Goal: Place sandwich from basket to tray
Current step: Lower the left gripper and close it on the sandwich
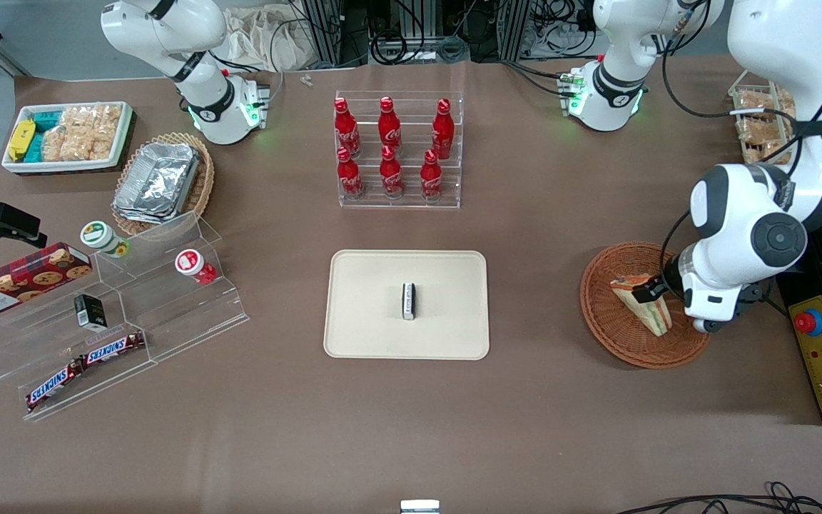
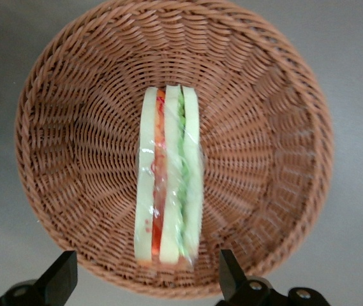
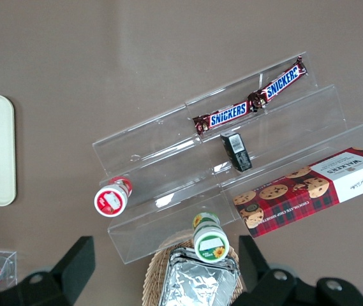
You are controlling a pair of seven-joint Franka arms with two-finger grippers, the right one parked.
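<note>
Hovering wide open over the sandwich [image 2: 168, 178] in the basket [image 2: 60, 115], our gripper [image 2: 146, 280] may slip; wrap looks slick.

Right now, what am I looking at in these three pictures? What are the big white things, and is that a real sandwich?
The big white things are robot arms. One picture looks at the whole table from the front. The other two come from little cameras on the arms' wrists.

The working arm's hand hangs over a round brown basket. Inside it is a wrapped sandwich, standing on edge. The hand's two black fingers are open on either side of it, not squeezing yet, so nothing is held.

In the middle of the table is a cream tray where the sandwich should go. A small box already sits on it. There are also red bottles in a clear rack.
</note>
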